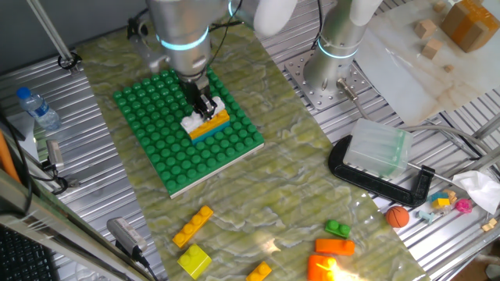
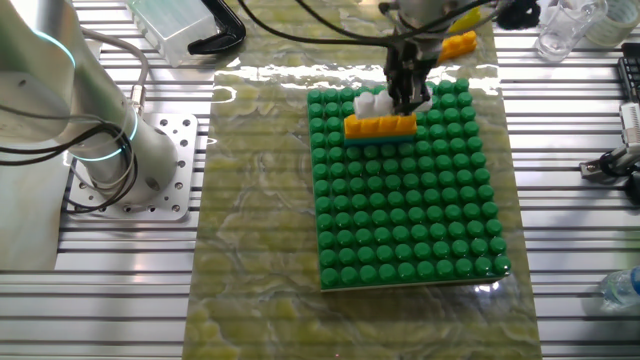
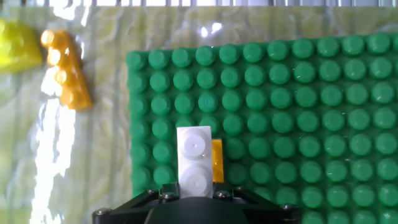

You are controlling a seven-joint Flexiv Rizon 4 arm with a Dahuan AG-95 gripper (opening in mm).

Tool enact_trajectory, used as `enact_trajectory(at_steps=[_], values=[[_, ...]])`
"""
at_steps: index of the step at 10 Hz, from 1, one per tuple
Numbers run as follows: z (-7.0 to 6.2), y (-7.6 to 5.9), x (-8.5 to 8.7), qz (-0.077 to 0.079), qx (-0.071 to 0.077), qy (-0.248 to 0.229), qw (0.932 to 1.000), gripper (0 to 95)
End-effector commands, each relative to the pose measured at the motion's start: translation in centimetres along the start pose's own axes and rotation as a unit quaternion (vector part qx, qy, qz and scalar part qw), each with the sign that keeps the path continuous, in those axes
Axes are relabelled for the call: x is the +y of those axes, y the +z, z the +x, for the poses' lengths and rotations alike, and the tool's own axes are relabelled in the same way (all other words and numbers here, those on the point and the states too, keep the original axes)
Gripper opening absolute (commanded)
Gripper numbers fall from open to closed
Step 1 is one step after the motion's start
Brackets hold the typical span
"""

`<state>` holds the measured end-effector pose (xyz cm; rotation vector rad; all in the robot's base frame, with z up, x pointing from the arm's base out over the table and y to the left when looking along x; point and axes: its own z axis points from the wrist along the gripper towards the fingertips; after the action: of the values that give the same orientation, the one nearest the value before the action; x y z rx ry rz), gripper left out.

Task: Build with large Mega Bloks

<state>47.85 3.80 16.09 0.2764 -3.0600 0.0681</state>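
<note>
A green studded baseplate [image 1: 156,148] lies on the mat; it also shows in the other fixed view [image 2: 420,200] and the hand view [image 3: 298,93]. Near its edge a yellow-orange bar [image 1: 212,121] sits on a cyan brick [image 1: 205,132], with a white brick [image 1: 192,120] near it. My gripper [image 1: 205,105] stands straight down over this stack, jaws closed on the white brick [image 3: 194,158], which is held above the plate beside the yellow-orange bar [image 3: 217,160]. In the other fixed view the gripper [image 2: 405,92] hides part of the white brick [image 2: 368,103] behind the bar [image 2: 380,126].
Loose bricks lie at the mat's near edge: a yellow-orange bar [image 1: 193,226], a yellow brick [image 1: 194,260], a green one [image 1: 337,229], an orange one [image 1: 334,247]. A black clamp [image 1: 375,181] with a plastic box [image 1: 377,148] sits right. A water bottle [image 1: 37,108] lies left.
</note>
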Motion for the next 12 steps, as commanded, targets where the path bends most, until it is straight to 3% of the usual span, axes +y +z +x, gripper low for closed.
enact_trajectory(at_steps=[1, 5, 8, 9, 12], values=[[0.49, -0.05, -0.34, 0.001, -0.009, 0.058, 0.9983, 0.0], [0.4, -0.02, -0.45, -0.001, -0.029, 0.087, 0.9958, 0.0], [1.0, 0.22, -0.67, 0.0, -0.037, 0.08, 0.9961, 0.0], [1.32, 0.42, -0.79, 0.0, -0.046, 0.082, 0.9956, 0.0], [0.93, 0.61, -0.56, 0.001, -0.057, 0.079, 0.9953, 0.0]])
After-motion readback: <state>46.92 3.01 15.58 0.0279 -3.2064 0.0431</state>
